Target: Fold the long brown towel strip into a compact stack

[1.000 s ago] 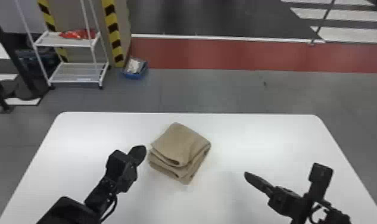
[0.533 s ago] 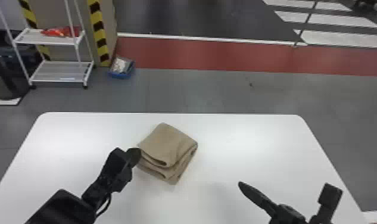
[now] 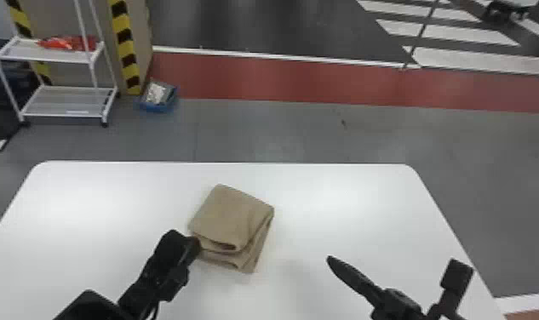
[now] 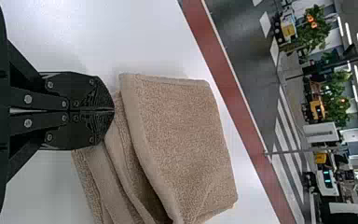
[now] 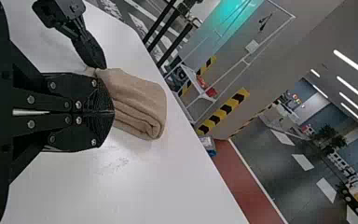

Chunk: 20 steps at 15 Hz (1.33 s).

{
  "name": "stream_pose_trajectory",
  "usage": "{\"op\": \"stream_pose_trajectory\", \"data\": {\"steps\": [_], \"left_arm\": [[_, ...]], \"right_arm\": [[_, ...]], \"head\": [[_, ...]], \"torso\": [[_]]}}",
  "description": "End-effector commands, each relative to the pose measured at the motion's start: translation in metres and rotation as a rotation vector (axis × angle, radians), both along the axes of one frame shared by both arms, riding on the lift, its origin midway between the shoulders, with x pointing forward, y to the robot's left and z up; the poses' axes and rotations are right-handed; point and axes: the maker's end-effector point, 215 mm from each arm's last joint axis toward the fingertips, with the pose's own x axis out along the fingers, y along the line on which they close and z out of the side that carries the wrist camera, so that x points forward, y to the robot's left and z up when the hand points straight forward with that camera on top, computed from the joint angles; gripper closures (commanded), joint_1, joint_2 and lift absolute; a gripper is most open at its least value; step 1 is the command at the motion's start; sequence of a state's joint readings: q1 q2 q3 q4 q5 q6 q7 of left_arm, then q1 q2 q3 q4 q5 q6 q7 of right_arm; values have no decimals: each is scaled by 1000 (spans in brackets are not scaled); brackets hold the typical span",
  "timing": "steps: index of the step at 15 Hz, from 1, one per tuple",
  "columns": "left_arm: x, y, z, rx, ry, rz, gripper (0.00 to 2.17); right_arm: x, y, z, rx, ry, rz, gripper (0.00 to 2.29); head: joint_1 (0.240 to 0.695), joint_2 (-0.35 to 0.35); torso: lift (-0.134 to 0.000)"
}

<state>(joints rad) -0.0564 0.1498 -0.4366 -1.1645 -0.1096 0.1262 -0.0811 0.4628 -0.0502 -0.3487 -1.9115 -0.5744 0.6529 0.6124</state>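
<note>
The brown towel (image 3: 234, 217) lies on the white table as a thick stack of several layers, its loose folds toward the robot. At the stack's near left corner is my left gripper (image 3: 196, 245), its tip against or just over the cloth. In the left wrist view, the left gripper (image 4: 113, 109) is shut, beside the towel's (image 4: 182, 140) layered edge; whether cloth is pinched cannot be told. My right gripper (image 3: 330, 259) is over the table, right of the stack and apart from it. The right wrist view has the right gripper (image 5: 113, 112) shut, with the towel (image 5: 140, 100) beyond.
The white table (image 3: 345, 204) has bare surface around the stack. On the floor behind it stand a white rack (image 3: 68, 90) with red items and a blue bin (image 3: 157, 104), both at the back left.
The table, towel and background have shifted left in the head view. My left gripper has come closer to the towel's near left corner. The right gripper sits slightly farther from the stack.
</note>
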Motion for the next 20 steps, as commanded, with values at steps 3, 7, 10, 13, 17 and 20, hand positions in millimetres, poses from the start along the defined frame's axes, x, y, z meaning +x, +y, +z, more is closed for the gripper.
{"op": "stream_pose_trajectory", "data": {"steps": [3,7,10,13,17,20], "left_arm": [[-37,-16,7,-39,46,-4,1325],[-57,-17,8,-71,75,17,1325],[-64,-7,29,-118,50,47,1322],[-58,10,58,-166,9,76,1322],[-49,41,77,-182,-19,109,1322],[-42,62,79,-180,-21,126,1322]], "right_arm": [[8,6,0,-5,-2,6,1976],[21,14,3,-43,-24,34,1976],[39,26,6,-133,-47,89,1764],[64,52,24,-291,-131,256,876],[81,104,48,-424,-106,593,255],[89,139,64,-512,-122,790,259]], "head": [[695,-199],[695,-208],[695,-199],[695,-162],[695,-56],[695,11]], "torso": [[0],[0],[0],[0],[0],[0]]}}
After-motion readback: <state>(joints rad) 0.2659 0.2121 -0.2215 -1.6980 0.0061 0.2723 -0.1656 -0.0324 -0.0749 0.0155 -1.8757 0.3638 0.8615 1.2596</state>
